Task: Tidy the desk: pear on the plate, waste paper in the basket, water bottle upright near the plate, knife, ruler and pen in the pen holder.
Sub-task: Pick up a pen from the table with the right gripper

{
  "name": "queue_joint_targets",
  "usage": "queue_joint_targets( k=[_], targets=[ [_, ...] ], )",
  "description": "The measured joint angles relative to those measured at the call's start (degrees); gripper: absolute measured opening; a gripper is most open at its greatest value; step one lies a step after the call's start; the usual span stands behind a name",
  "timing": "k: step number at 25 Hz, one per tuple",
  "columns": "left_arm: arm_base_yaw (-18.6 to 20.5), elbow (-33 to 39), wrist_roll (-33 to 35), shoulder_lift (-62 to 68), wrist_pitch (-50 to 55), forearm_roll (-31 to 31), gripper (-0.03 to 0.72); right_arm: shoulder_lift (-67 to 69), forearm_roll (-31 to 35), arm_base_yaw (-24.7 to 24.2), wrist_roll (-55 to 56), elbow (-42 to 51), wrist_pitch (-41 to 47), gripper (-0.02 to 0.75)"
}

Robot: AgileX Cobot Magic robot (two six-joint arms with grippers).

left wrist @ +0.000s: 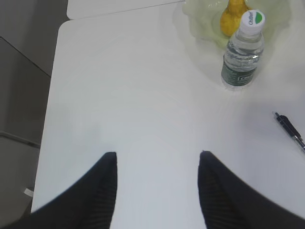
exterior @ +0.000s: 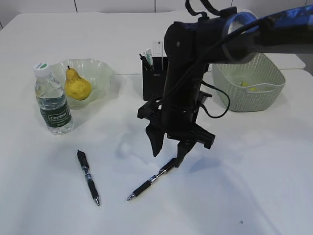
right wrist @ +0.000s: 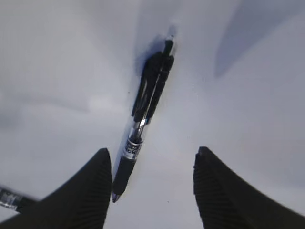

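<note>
My right gripper (exterior: 167, 160) (right wrist: 152, 155) stands open just above the table, straddling the upper end of a black pen (exterior: 151, 180) (right wrist: 147, 102). That pen lies flat, its tip well away from the fingers. A second black pen (exterior: 88, 176) (left wrist: 290, 131) lies to the left. The pear (exterior: 77, 87) (left wrist: 232, 14) sits on the pale green plate (exterior: 100, 71), and the water bottle (exterior: 53, 100) (left wrist: 243, 52) stands upright beside it. My left gripper (left wrist: 157, 155) is open over bare table. A white ruler (exterior: 157, 49) sticks out of the black pen holder (exterior: 152, 78); I cannot make out the knife.
A pale green woven basket (exterior: 266, 81) stands at the right with a small yellowish lump inside, apparently the waste paper. The right arm reaches in from the upper right, over the pen holder. The table's left edge (left wrist: 47, 119) runs close to my left gripper.
</note>
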Motion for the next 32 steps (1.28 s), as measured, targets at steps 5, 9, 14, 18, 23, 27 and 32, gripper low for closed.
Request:
queue_joint_targets(
  k=[5, 9, 14, 18, 23, 27, 32],
  targets=[
    [0.00, 0.00, 0.00, 0.00, 0.24, 0.68, 0.384, 3.35, 1.40, 1.01, 0.93, 0.00, -0.12, 0.439],
    [0.00, 0.00, 0.00, 0.00, 0.78, 0.85, 0.384, 4.07, -0.49, 2.18, 2.04, 0.00, -0.81, 0.439],
    [0.00, 0.00, 0.00, 0.00, 1.26, 0.89, 0.384, 4.19, -1.74, 2.30, 3.17, 0.00, -3.45, 0.439],
    [0.00, 0.00, 0.00, 0.00, 1.34, 0.98, 0.384, 5.02, -1.74, 2.40, 3.51, 0.00, -4.06, 0.439],
    [0.00, 0.00, 0.00, 0.00, 1.34, 0.98, 0.384, 5.77, -1.18, 2.48, 3.62, 0.00, -4.29, 0.439],
    [0.00, 0.00, 0.00, 0.00, 1.34, 1.02, 0.384, 5.86, -1.18, 2.48, 3.84, 0.00, -4.77, 0.439],
    [0.00, 0.00, 0.00, 0.00, 1.34, 1.02, 0.384, 5.86, -1.18, 2.48, 4.10, 0.00, -5.31, 0.439]
  ],
)
